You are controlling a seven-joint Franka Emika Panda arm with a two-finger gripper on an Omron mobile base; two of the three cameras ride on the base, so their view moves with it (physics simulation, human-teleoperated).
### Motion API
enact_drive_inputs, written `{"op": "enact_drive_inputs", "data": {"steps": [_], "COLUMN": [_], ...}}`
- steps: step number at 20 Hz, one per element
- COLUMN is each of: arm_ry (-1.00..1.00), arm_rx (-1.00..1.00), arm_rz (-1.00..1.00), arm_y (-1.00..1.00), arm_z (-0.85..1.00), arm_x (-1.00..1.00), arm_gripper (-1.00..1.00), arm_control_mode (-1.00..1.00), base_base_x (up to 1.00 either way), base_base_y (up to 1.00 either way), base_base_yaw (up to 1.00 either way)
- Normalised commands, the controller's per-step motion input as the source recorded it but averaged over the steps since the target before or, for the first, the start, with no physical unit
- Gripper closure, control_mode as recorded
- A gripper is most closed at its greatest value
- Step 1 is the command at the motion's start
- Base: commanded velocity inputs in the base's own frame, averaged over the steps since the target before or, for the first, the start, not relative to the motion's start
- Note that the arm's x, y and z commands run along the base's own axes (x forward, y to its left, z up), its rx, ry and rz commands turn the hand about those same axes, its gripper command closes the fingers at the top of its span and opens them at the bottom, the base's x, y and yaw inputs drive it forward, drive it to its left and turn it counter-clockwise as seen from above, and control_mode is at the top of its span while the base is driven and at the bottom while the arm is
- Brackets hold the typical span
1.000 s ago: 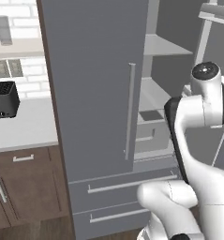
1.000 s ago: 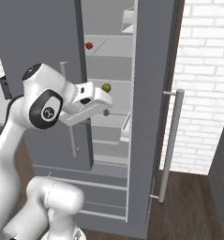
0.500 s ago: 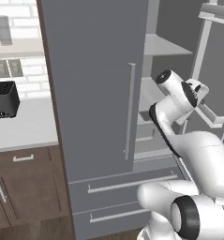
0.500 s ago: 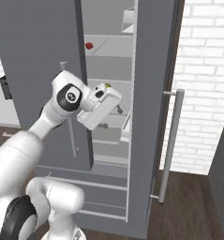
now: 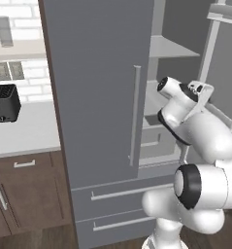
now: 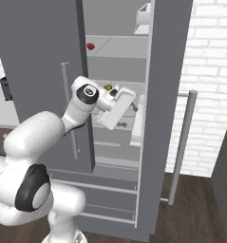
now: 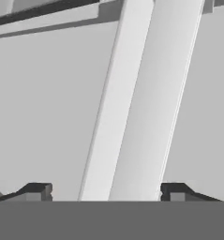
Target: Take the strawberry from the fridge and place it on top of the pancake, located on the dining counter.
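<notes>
A black toaster (image 5: 3, 103) sits at nine o'clock on the white bench (image 5: 25, 133), brown cabinets (image 5: 27, 194) below, white brick wall (image 6: 207, 80) behind.

Red strawberry (image 6: 90, 46), matte grey fridge (image 6: 34, 57), seemingly.

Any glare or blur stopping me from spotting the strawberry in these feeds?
Right base view: flat even light, no glare; strawberry small but clearly red on an upper fridge shelf. Left base view: sharp, soft shading. Hand view: close pale surfaces, nearly featureless, hand tips sharp.
</notes>
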Motion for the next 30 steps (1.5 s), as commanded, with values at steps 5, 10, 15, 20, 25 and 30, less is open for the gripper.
{"op": "enact_drive_inputs", "data": {"steps": [5, 10, 15, 20, 25, 30], "arm_ry": [0.09, -0.02, -0.02, 0.04, -0.15, -0.39], "arm_rx": [-0.07, 0.04, 0.01, 0.55, 0.52, 0.52], "arm_rz": [-0.03, 0.2, 0.16, 0.32, 0.14, -0.07], "arm_y": [-0.59, 0.28, 0.56, 0.75, 0.83, 0.73], "arm_z": [-0.28, 0.44, 0.43, 0.0, 0.27, 0.42], "arm_x": [0.23, -0.16, -0.31, 0.0, -0.02, -0.28], "arm_gripper": [-1.0, -1.0, -1.0, -1.0, -1.0, -1.0], "arm_control_mode": [-1.0, -1.0, -1.0, -1.0, -1.0, -1.0], "base_base_x": [0.0, 0.0, 0.0, 0.0, 0.0, 0.0], "base_base_y": [0.0, 0.0, 0.0, 0.0, 0.0, 0.0], "base_base_yaw": [0.0, 0.0, 0.0, 0.0, 0.0, 0.0]}}
